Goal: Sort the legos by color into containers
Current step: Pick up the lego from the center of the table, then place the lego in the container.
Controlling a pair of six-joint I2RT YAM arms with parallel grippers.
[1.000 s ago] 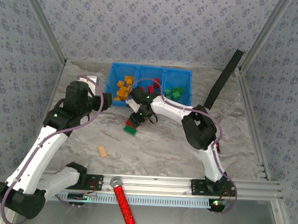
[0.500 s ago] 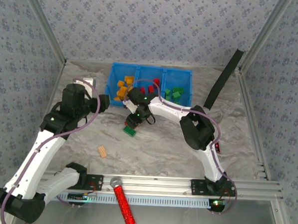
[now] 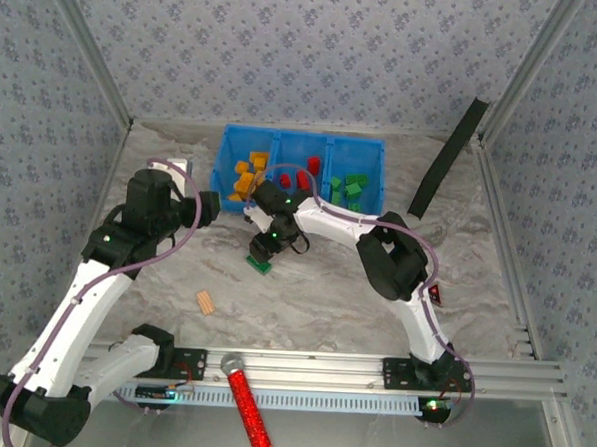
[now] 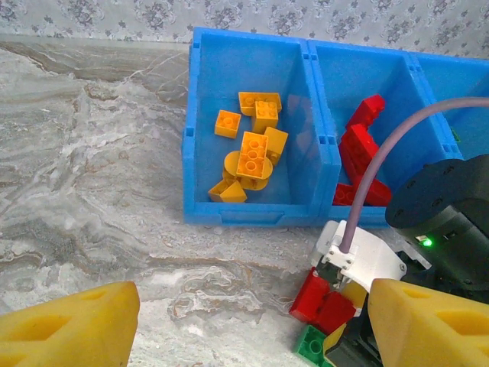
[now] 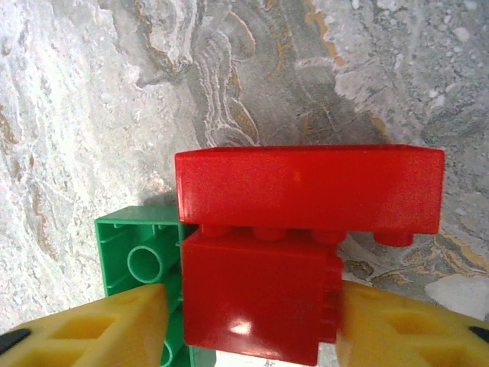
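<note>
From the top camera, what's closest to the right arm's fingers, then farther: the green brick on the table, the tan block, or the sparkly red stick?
1. Green brick, just below the right fingers.
2. Tan block, nearer the bases, to the left.
3. Sparkly red stick, across the front rail, farthest.

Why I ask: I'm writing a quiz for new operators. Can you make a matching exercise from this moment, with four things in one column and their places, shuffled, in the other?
Things
1. yellow-orange bricks
2. cluster of green bricks
3. tan ridged block
4. red glittery stick

Places (sides as the top camera sees them)
A. lying across the near rail
B. left compartment of the tray
C. alone on the bare table
D. right compartment of the tray

Pairs: 1-B, 2-D, 3-C, 4-A
</note>
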